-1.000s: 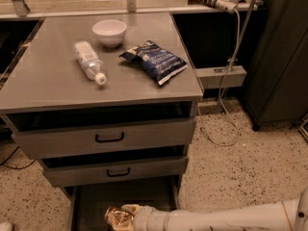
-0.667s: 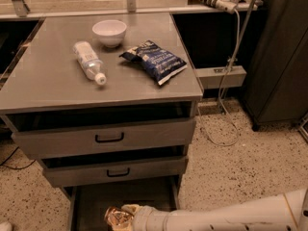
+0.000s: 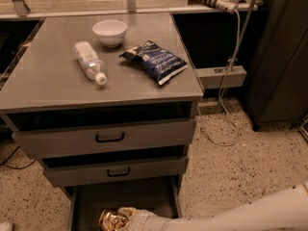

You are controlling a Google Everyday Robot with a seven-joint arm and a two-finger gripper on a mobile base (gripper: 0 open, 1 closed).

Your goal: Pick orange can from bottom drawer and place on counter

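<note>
Still down in the wide gray bottom drawer (image 3: 144, 196), the white gripper (image 3: 119, 216) squeezes the small shiny orange can (image 3: 110, 220). The can has begun to rise.

Small shiny copper-orange creased metal can (image 3: 111, 220) sat low at the front of the wide gray metal bottom drawer (image 3: 126, 195), which stood pulled open, dark floor exposed. Pale tool (image 3: 123, 217) lay against the can's right side. Flat matte gray counter (image 3: 45, 83) was well above.
</note>
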